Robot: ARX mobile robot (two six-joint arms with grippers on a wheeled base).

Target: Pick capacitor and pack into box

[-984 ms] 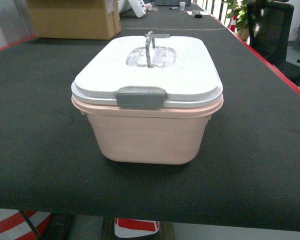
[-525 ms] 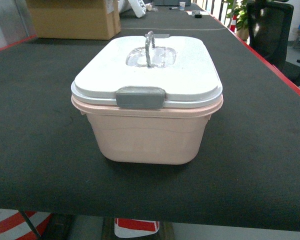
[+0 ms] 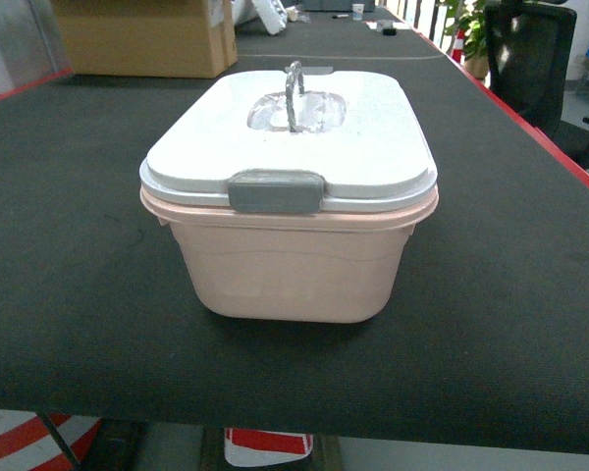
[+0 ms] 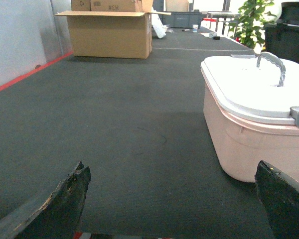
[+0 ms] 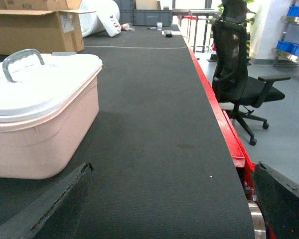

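Observation:
The box [image 3: 287,265] is a pale pink tub standing in the middle of the black table, its white lid [image 3: 363,147] on, grey latch [image 3: 275,190] at the front, loop handle [image 3: 294,93] upright. It also shows in the left wrist view as the box [image 4: 249,144] on the right and in the right wrist view as the box [image 5: 40,134] on the left. My left gripper [image 4: 172,199] is open over bare mat left of the box. My right gripper [image 5: 172,199] is open over the mat near the table's red edge. The capacitor is out of view. Neither gripper shows in the head view.
A brown cardboard carton [image 3: 142,37] stands at the far left of the table [image 3: 59,245]; small items lie at the far end. The table's red right edge [image 5: 224,124] runs beside an office chair [image 5: 239,64] on the floor. A plant [image 4: 251,22] stands beyond.

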